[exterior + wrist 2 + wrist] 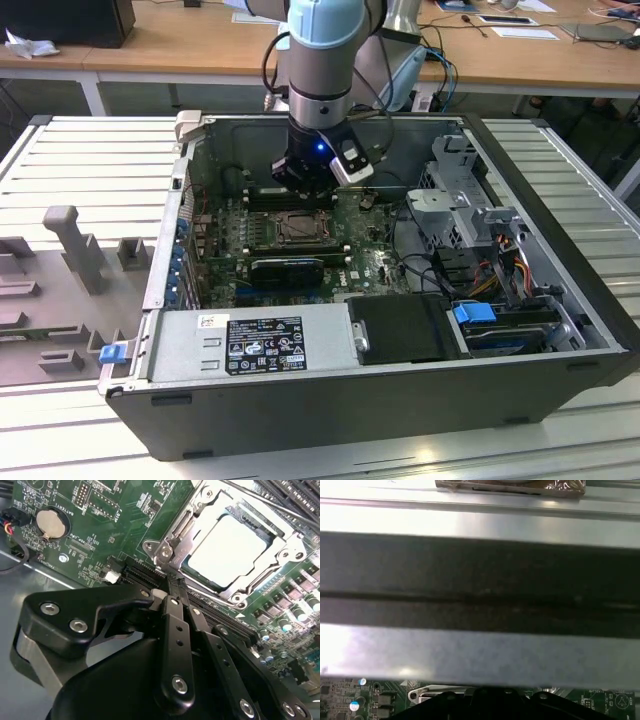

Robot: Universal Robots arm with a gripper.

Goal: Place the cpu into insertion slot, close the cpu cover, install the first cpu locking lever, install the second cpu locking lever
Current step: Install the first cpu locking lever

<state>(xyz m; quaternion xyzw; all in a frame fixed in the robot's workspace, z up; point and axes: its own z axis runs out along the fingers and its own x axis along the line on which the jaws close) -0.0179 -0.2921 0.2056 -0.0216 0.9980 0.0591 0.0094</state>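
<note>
Cpu (227,550) seated pale face up in insertion slot (298,231); cpu cover (278,546) lies flat around it; gripper (172,582) fingers pressed together, tips at the slot's corner, over green board

cpu (227,547): pale silver-white, plain face
cpu cover (197,520): bright silvery metal
motherboard (125,525): green, fine pale tracing and white print
coin cell (51,522): dull silver-beige
gripper (172,582): matt black, silver screw heads
robot arm (318,95): silver-grey tube, pale blue cap, blue light at wrist
computer case (350,410): dark grey outside, lighter grey inside
power supply (250,340): grey metal, black label with white print
clip (112,351) at case's corner: bright blue
worktable (90,150): pale grey, ribbed in parallel slats
desk (190,40): light wood
</note>
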